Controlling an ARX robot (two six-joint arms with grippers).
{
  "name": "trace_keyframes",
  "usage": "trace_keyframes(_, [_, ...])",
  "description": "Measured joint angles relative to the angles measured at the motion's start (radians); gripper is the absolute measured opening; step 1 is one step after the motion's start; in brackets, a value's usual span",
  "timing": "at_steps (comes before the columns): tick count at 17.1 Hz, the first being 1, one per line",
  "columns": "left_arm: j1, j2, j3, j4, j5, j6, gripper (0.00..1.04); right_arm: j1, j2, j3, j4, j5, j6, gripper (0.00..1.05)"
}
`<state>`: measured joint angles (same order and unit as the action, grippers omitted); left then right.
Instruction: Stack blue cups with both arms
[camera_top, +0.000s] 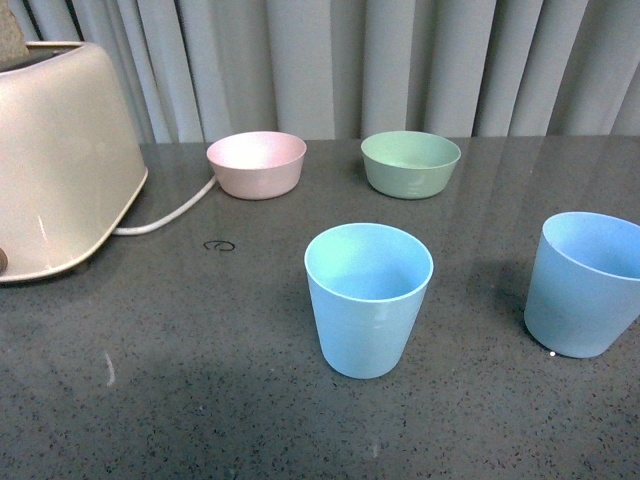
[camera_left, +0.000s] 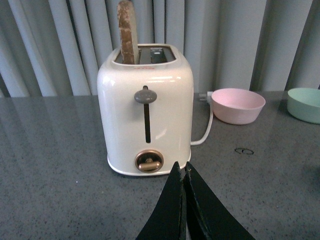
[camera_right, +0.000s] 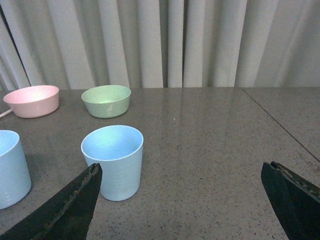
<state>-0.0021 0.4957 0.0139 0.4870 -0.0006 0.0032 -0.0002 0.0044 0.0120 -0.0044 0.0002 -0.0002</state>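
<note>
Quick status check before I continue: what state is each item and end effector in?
Centre blue cup: upright, empty, unstacked.
Right blue cup: upright, empty, unstacked.
Pink bowl: upright, empty.
Green bowl: upright, empty.
Toaster: lever up, bread slice sticking out.
Left end effector: shut, empty.
Right end effector: open, empty.

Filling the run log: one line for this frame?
stage: pre-grasp | centre cup: upright, free | right cup: upright, free | left gripper: shut, facing toaster | right gripper: open
</note>
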Motion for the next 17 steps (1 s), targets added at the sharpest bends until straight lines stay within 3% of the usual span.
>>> trace_keyframes(13, [0.000,-0.305,0.000,-0.297,0.000,0.000,0.01,0.000,0.000,0.000,0.000,0.000,0.000,0.98])
trace_keyframes(15, [0.000,-0.487,0.001,-0.502,0.000,0.000,0.01,0.000,0.000,0.000,0.001,0.000,0.000,0.98])
trace_keyframes(17, [0.000,-0.487,0.001,-0.491,0.000,0.000,0.01,0.000,0.000,0.000,0.000,0.000,0.000,0.98])
